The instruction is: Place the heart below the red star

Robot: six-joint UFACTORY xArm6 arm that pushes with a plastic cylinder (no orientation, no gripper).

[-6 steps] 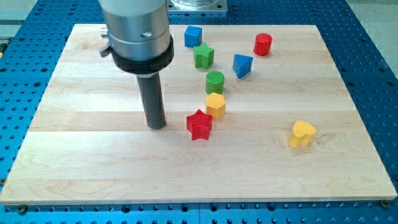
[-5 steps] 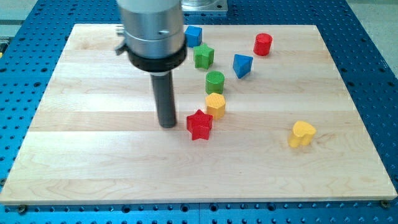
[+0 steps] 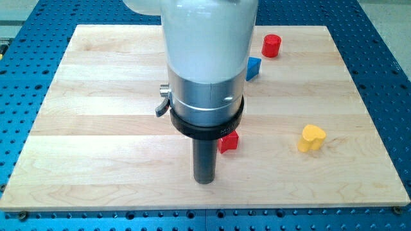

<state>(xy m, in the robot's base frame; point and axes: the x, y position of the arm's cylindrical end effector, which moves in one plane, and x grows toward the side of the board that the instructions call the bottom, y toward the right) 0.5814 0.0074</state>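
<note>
The yellow heart (image 3: pixel 312 137) lies on the wooden board (image 3: pixel 96 128) at the view's right. The red star (image 3: pixel 228 141) is mostly hidden behind my arm; only its right part shows. My tip (image 3: pixel 204 181) rests on the board just below and left of the red star, far to the left of the heart.
A red cylinder (image 3: pixel 271 45) stands near the view's top right. A blue block (image 3: pixel 253 67) peeks out beside my arm. My arm hides the other blocks at the view's top middle.
My arm has moved right and toward the view's bottom, from left of the red star to just below it. It now covers the green, yellow hexagon and blue cube blocks. The heart has not moved.
</note>
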